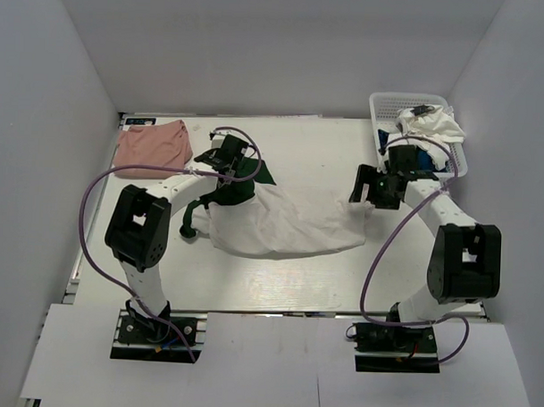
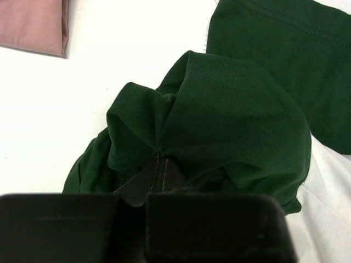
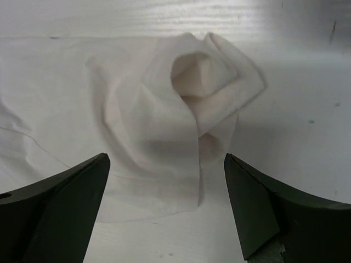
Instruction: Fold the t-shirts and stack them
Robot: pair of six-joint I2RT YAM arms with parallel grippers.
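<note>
Across the middle of the table (image 1: 314,276) lies the white tee with dark green sleeves (image 1: 280,223), only half spread. The left gripper (image 2: 159,164) has its jaws pinched tight on a bunched green sleeve (image 2: 219,109). The right gripper (image 3: 165,159) hovers with jaws wide apart, holding nothing, over a crumpled white corner (image 3: 203,82). Pulling from the left alone would likely drag the cloth askew and deepen its wrinkles. The curled corner may tuck under and spoil a flat fold.
</note>
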